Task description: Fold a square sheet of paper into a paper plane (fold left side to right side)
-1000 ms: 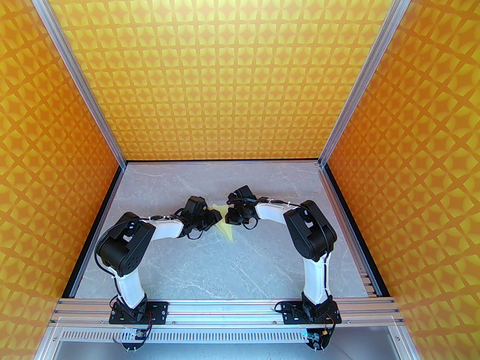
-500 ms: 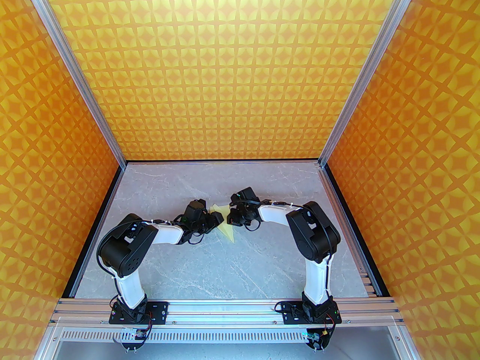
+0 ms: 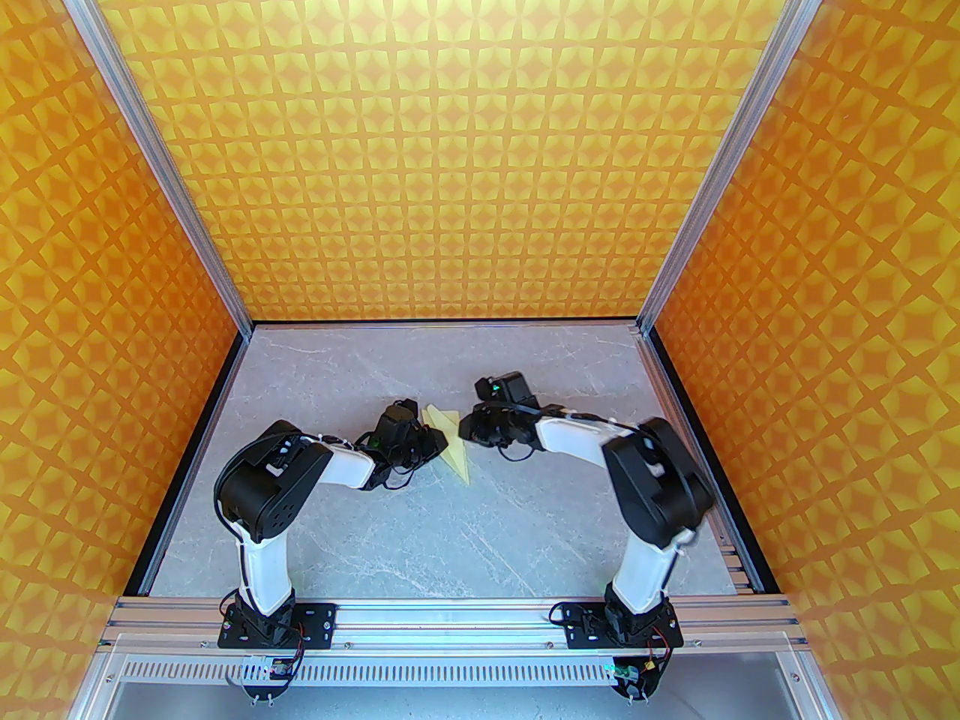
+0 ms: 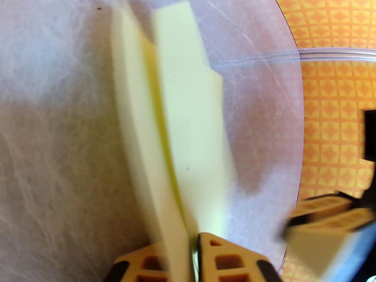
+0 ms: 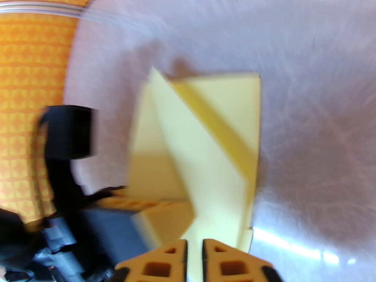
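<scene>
Between the fingers of my left claw (image 4: 194,239): the paper plane (image 4: 188,113), pale yellow, clamped at its near end. Claw is closed down on it. Plane runs straight ahead of the claw, two layers splayed apart with a darker yellow crease between them. Far end is soft and its edges are hard to read. Paper covers part of the left finger, so just the right finger's pad edge is clear.

On my right claw (image 5: 194,244) there's a narrow slit between the fingers, with yellow showing in it. Can't tell whether it pinches the paper or just straddles it, since that wrist view is smeared. Ahead of this claw the plane fans into overlapping triangular flaps, one diagonal fold in shadow. Left of it is a blurred orange-and-black lump, my other claw, touching or just beside the paper; can't separate them.

Top view: claws face each other across the plane, fingertips hidden under the wrist housings. Plane's pointed end sticks out toward my bases, on or just above the counter (image 3: 420,529); can't tell which. The claws cover part of the paper's sides.
</scene>
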`<state>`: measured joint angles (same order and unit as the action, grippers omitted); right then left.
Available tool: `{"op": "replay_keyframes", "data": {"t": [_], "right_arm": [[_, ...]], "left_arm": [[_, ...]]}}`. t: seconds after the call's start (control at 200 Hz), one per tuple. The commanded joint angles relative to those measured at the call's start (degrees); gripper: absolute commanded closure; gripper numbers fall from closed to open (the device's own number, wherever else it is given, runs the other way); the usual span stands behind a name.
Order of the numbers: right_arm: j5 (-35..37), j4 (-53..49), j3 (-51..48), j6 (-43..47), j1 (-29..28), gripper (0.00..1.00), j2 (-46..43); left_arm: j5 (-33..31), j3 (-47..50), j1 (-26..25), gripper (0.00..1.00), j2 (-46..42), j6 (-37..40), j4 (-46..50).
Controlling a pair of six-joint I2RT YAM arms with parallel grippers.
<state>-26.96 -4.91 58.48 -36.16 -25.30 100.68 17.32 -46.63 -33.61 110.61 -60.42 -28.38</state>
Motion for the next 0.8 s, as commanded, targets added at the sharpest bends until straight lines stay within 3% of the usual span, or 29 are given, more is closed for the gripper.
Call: {"op": "replay_keyframes", "data": {"t": [0.0, 0.06, 0.14, 0.29, 0.38, 0.53, 0.715, 0.795], "right_arm": [[4.1, 0.7, -2.2, -0.4, 1.1, 0.74, -5.4], [6.5, -0.5, -3.4, 0.2, 1.6, 0.68, -8.1], [9.6, -2.2, -4.9, 0.9, 2.2, 0.54, -11.0], [14.6, -4.7, -7.1, 1.9, 3.3, 0.29, -15.3], [18.5, -6.5, -7.9, 2.1, 3.6, 0.02, -17.0], [23.5, -8.7, -8.5, 3.6, 3.7, 0.01, -19.5], [27.6, -11.2, -8.9, 5.4, 3.7, 0.01, -21.9], [30.4, -12.7, -9.2, 5.7, 3.8, 0.01, -23.1]], "left_arm": [[-1.2, -1.2, 0.0, 0.95, -2.6, 2.9, 3.4], [-2.1, -1.2, 0.4, 0.98, -5.5, 4.9, 7.3], [-4.3, -1.8, 0.8, 1.00, -9.9, 8.4, 15.7], [-12.6, -7.9, 0.7, 1.00, -16.2, 17.7, 39.6], [-18.8, -13.0, 0.4, 1.00, -16.6, 21.3, 53.4], [-32.2, -23.6, -3.2, 1.00, -11.5, 23.4, 73.1], [-43.8, -34.4, -9.2, 1.00, -2.6, 19.6, 85.4], [-45.9, -38.5, -10.7, 1.00, 1.5, 17.1, 89.3]]}}
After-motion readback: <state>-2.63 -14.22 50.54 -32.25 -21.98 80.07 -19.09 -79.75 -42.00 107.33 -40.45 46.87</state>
